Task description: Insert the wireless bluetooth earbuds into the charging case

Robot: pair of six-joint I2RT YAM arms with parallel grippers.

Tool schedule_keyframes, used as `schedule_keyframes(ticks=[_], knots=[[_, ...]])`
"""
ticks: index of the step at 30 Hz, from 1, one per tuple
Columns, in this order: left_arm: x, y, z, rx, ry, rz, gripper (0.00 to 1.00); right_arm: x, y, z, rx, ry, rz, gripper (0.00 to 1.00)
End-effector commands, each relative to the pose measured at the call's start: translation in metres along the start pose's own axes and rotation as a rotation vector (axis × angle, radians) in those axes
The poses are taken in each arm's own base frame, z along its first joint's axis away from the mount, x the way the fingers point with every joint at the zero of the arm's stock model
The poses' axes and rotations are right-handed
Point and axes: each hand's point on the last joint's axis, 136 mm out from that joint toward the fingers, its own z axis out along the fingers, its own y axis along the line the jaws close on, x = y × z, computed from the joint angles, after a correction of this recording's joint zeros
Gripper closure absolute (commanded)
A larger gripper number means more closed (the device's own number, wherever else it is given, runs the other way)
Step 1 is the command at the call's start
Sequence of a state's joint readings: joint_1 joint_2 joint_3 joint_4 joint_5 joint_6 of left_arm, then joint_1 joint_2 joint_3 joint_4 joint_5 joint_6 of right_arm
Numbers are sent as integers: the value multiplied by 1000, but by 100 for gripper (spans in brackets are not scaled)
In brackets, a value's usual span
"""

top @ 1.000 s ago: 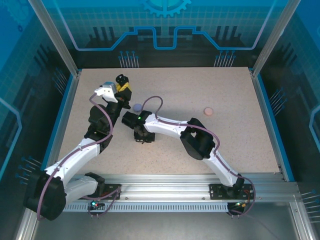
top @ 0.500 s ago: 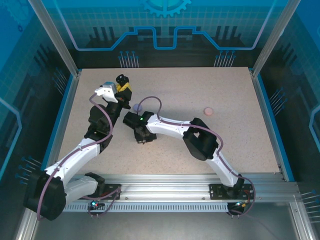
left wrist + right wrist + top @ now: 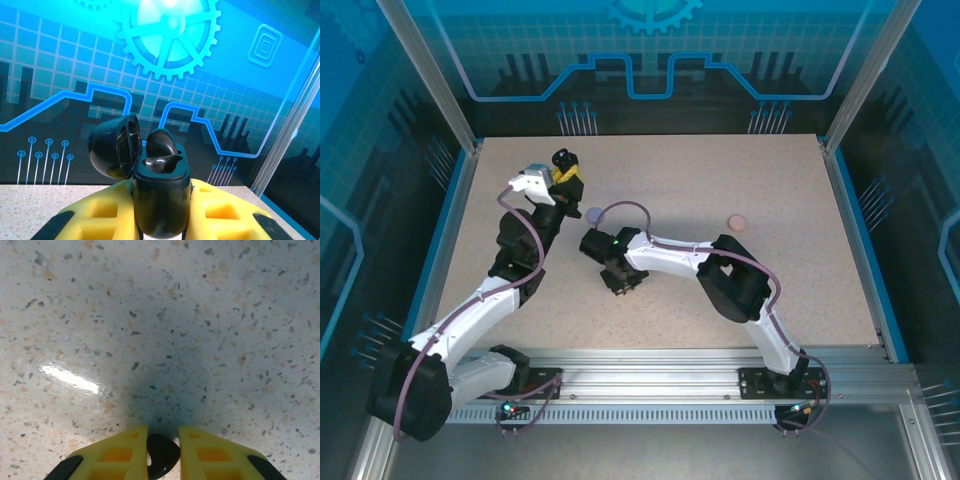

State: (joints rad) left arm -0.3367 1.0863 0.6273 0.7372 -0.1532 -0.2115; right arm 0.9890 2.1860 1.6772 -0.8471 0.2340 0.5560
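My left claw (image 3: pixel 161 220) pinches the black round plastic charging case (image 3: pixel 161 192). It is held upright before the blue back wall (image 3: pixel 225 75), with its hinged lid (image 3: pixel 112 147) swung open to the left. My right claw (image 3: pixel 162 436) hangs low over the speckled stone-look table (image 3: pixel 200 315), fingers nipped on a small glossy black earbud (image 3: pixel 161 457). A lilac round case (image 3: pixel 594 214) lies between my two claws. A pale pink round case (image 3: pixel 737 222) sits well apart on the right.

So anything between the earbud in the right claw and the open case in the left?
Nothing blocks the black charging case, lid open in the left claw. A lilac round case lies on the table roughly between it and the right claw gripping the black earbud, likely low enough to pass over.
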Motion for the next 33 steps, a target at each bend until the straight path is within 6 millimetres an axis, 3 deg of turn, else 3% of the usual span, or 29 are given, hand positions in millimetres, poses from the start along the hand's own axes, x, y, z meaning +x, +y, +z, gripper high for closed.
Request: schedule_keyframes(ticks=[1,11,20,33], knots=[[-14,-4,-3,19,-35,-10,100,2,-4,5,5,18,-10,79],[-14,-4,-3,24,-34,-12,100,4,-10,-7,4,37,168,52],[-14,-4,-3,24,-34,-12,100,7,-11,-18,2,54,399,55],[-11,-5,-1,28,-29,-22,100,-6,-8,-13,-7,28,512,59]])
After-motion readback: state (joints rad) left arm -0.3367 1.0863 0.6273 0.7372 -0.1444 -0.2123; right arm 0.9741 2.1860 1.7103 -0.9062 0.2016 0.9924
